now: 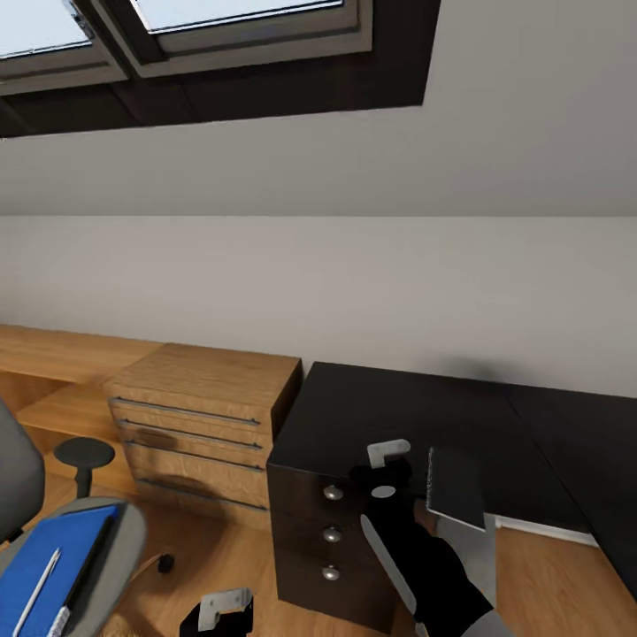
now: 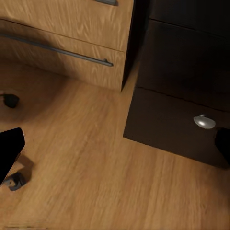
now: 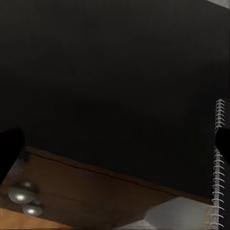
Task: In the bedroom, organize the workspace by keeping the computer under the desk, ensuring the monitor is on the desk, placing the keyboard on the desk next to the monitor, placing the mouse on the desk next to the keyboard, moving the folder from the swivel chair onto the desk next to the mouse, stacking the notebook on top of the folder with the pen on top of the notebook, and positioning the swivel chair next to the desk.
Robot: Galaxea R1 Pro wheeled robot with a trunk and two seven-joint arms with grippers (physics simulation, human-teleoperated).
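Head view, lower left: blue folder [image 1: 55, 557] with white pen [image 1: 37, 591] still on the swivel chair [image 1: 106, 566] — unmoved. Left gripper [image 1: 223, 609] hangs open, empty. Mid-frame, right gripper [image 1: 387, 458] — grip unclear — beside the spiral notebook [image 1: 455, 487] on the black desk [image 1: 389, 416].

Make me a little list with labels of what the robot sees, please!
desk: black top, drawers with silver knobs
wood cabinet: left of the desk
swivel chair: lower left in the head view
folder: blue, on the chair seat
pen: white, lying on the folder
notebook: grey, spiral edge, at the desk's front edge
right pincer: open, beside the notebook
left pincer: open, above the floor
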